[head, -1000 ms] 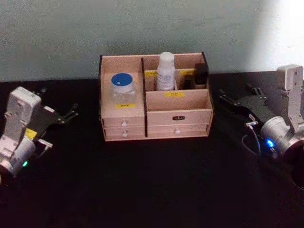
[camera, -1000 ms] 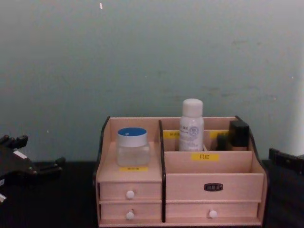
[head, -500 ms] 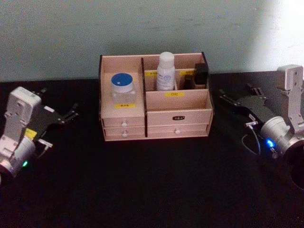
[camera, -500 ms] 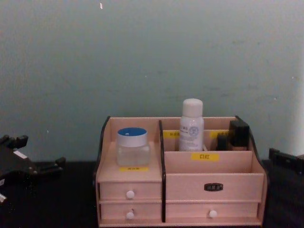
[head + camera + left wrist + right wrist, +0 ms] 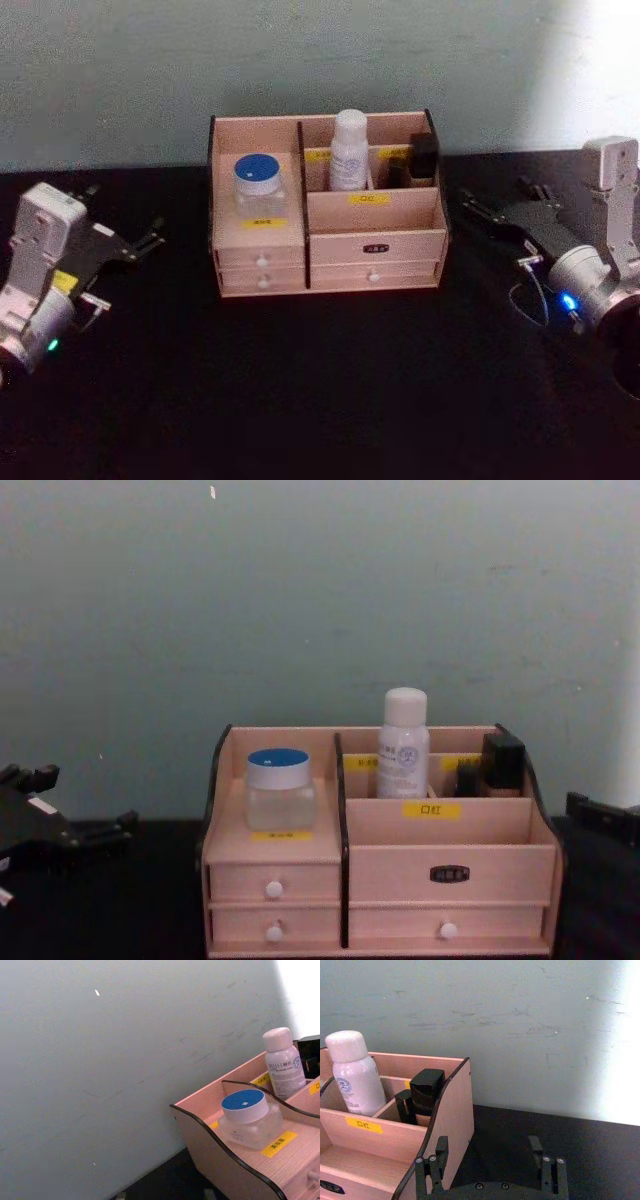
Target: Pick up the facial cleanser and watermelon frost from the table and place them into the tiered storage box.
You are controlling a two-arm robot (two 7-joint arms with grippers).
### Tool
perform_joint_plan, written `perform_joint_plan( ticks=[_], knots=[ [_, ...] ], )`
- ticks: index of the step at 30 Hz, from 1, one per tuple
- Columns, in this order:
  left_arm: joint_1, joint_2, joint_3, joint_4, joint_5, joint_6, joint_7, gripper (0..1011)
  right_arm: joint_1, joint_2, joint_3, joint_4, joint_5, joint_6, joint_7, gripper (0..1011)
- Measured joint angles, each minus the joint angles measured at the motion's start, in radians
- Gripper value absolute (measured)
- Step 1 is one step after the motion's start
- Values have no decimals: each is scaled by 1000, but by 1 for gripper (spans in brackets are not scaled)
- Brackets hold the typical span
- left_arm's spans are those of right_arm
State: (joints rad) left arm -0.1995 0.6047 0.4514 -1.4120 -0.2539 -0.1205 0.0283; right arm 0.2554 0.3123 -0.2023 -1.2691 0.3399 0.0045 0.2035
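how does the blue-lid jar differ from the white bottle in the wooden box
The blue-lid jar is squat and clear with a flat blue top; the white bottle is tall, narrow and opaque white with a rounded cap. The jar sits on the tiered storage box's left shelf, the bottle in a rear compartment to its right. Both stand upright.

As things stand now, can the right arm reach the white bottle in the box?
Probably yes. The right gripper is open beside the tiered storage box. The white bottle stands upright in a rear compartment with its top above the rim, so from above nothing blocks it.
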Motion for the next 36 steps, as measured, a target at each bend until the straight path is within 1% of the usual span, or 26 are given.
perform_joint_plan(
  ticks=[36],
  knots=[
    [0, 0, 0, 0, 0, 0, 0, 1001, 0, 0, 0, 0, 0, 0, 0, 1003]
  ],
)
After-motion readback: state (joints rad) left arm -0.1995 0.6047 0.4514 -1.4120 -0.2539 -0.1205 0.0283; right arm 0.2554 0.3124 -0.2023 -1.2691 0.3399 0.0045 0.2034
